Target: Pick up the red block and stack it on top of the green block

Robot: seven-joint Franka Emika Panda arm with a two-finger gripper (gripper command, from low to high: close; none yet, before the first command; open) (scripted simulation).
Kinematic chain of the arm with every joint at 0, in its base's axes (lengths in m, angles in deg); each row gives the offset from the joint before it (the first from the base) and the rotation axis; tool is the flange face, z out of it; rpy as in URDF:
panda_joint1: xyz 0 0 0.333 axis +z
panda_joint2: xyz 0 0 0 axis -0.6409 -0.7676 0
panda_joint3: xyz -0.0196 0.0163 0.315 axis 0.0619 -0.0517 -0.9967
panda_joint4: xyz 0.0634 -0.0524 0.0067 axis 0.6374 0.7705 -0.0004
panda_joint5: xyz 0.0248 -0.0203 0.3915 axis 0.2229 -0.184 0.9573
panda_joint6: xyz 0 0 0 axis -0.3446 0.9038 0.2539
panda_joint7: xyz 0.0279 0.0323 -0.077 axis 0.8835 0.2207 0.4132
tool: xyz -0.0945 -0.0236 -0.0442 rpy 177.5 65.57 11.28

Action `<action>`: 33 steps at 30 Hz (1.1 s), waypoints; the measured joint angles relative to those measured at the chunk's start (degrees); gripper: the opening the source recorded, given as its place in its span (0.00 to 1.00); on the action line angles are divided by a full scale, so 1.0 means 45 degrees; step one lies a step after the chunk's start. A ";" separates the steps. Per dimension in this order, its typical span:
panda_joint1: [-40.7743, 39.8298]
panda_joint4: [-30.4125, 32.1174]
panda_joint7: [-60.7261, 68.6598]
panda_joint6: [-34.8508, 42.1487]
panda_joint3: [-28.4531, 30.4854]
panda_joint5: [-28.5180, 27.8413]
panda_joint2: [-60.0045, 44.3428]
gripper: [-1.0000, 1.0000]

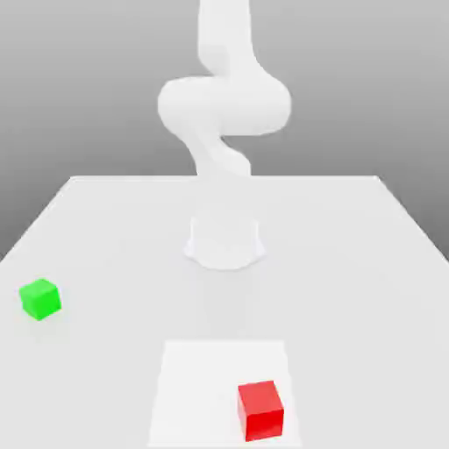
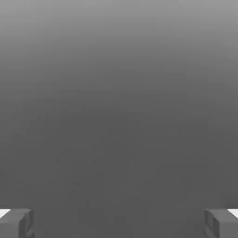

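Your gripper (image 2: 119, 224) stands spread and empty, well apart from the red cube (image 1: 261, 410), which needs reaching.

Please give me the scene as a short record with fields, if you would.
red block: on the white square, toward the exterior view's right side of it
green block: on the table, at the exterior view's left, off the white square
blocks: apart, not stacked
gripper: open, nothing between the fingers
task: stacking not yet done
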 joint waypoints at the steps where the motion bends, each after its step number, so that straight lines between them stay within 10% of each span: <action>1: 0.0034 0.0109 0.0060 -0.0203 -0.0015 0.0006 -0.0502 0.50; 29: 0.0862 0.2143 0.1033 -0.6378 -0.0251 -0.0305 -1.3469 0.50; 30: 0.0873 0.2109 0.1022 -0.6576 -0.0237 -0.0321 -1.3705 0.00; 33: 0.0872 0.2109 0.1013 -0.6574 -0.0239 -0.0329 -1.3705 0.00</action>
